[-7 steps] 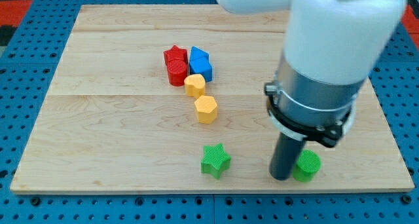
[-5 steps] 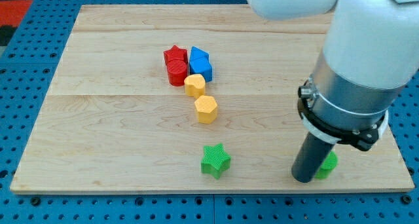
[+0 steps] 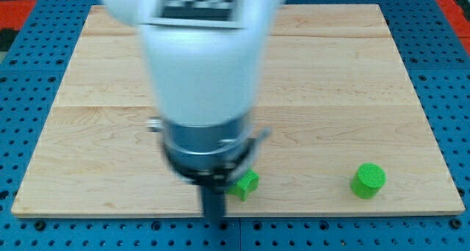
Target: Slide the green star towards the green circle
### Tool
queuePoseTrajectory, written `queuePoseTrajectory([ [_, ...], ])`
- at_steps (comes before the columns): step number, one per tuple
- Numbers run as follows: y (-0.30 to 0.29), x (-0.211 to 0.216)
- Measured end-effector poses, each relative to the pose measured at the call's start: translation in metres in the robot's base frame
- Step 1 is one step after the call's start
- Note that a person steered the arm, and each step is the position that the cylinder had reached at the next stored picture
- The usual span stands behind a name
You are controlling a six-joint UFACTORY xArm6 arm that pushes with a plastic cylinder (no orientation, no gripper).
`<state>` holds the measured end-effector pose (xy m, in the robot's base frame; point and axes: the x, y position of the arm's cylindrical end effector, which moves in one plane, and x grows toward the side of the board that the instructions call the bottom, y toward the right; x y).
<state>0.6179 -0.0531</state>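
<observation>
Pale wooden board (image 3: 330,75) carries the rod's tip (image 3: 214,219), no pincer to open, just left of the small green star block (image 3: 244,183), placed to push it rightward toward the green circular block (image 3: 368,180).

Wooden tabletop with two green blocks in sight

The tabletop (image 3: 352,75) is a pale board of joined wooden planks resting on a blue perforated base (image 3: 22,97). Near the view's bottom edge the green star (image 3: 246,183) lies on the wood, its left part hidden behind my arm, so only a few points show. Well apart from it, toward the view's right and at about the same depth, the green circle (image 3: 368,180) sits flat on the board. My tip (image 3: 214,220) touches down at the board's bottom edge, just left of the star. My arm covers the board's middle.
</observation>
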Motion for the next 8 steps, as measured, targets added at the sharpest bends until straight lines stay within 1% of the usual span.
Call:
queuePoseTrajectory([
  [1, 0.003, -0.027],
  [3, 0.060, -0.038],
  [5, 0.085, -0.068],
  [6, 0.086, -0.069],
  [7, 0.083, -0.060],
  [8, 0.096, -0.055],
])
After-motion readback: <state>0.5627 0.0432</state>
